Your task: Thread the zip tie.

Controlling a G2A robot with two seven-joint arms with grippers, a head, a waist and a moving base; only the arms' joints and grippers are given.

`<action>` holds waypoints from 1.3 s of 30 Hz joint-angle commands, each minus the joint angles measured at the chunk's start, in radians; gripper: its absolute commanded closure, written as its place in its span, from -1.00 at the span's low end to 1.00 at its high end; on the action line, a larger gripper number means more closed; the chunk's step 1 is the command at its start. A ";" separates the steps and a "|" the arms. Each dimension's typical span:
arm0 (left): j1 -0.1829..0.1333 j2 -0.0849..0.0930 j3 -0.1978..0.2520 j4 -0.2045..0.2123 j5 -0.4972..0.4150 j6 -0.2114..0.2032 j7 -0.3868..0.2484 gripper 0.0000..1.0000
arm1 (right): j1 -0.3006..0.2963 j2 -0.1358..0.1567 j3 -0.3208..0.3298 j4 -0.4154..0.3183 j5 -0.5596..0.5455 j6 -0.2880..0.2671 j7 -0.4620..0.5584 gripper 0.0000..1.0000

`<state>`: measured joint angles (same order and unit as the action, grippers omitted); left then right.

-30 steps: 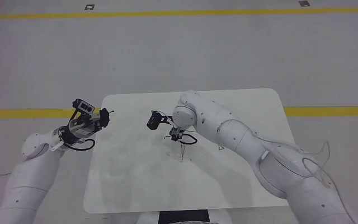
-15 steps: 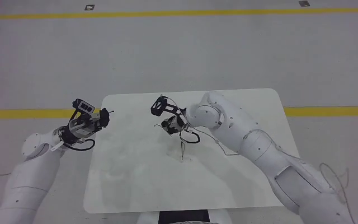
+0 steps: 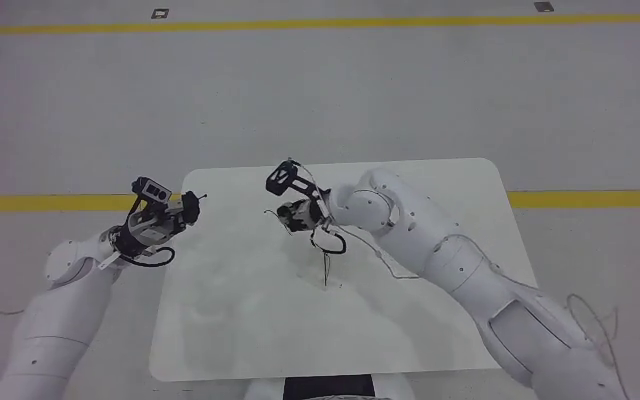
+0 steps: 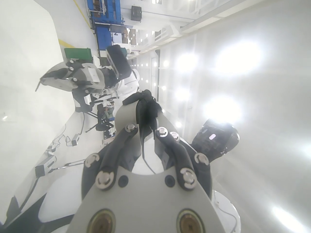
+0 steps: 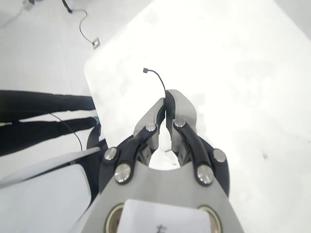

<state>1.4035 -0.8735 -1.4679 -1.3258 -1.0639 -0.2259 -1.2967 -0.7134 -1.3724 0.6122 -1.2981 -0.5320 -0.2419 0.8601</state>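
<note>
- The left gripper (image 3: 190,207) hangs at the left edge of the counter (image 3: 250,330), its jaws pressed together. In its wrist view a thin dark strand (image 4: 143,146) runs back from between them; I cannot tell whether it is a tie's tail.
- Well apart to the right, the right gripper (image 3: 288,214) is above the counter, toward its far side, with its jaws pinching the zip tie (image 5: 160,78).
- A short length of the tie curves out past those jaws and ends in its small square head (image 5: 145,69), which is free in the air above the counter.
- The tie looks very light, thin and springy. It seems to be smooth plastic that keeps its own bow, so I expect a long free end to wobble and slip.
- It is probably best held close behind the head, as here, so the eyelet stays steady. A tail would want a grip near its tip, leaving only a short, stiff stub to feed through.
</note>
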 commanded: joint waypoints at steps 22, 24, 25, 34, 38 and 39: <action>-0.040 -0.047 0.062 0.020 0.106 -0.114 0.235 1.00 | -0.013 -0.076 0.012 0.028 0.058 0.184 -0.374 1.00; -0.040 -0.047 0.062 0.020 0.106 -0.114 0.235 1.00 | -0.013 -0.076 0.012 0.028 0.058 0.184 -0.374 1.00; -0.040 -0.047 0.062 0.020 0.106 -0.114 0.235 1.00 | -0.019 -0.076 0.013 0.026 0.056 0.185 -0.382 1.00; 0.009 -0.074 0.058 -0.015 0.229 -0.114 0.403 1.00 | -0.095 -0.086 0.066 -0.048 0.036 0.297 -0.565 1.00; 0.019 -0.095 0.062 -0.022 0.247 -0.114 0.438 1.00 | -0.118 -0.095 0.064 -0.073 0.034 0.304 -0.592 1.00; 0.019 -0.102 0.064 -0.023 0.254 -0.114 0.444 1.00 | -0.123 -0.099 0.062 -0.076 0.038 0.304 -0.598 1.00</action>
<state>1.4225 -0.9703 -1.4055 -1.3484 -0.8146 -0.3400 -0.8583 -0.8329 -1.4687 0.6757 -1.3728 -0.4965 0.0623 0.2661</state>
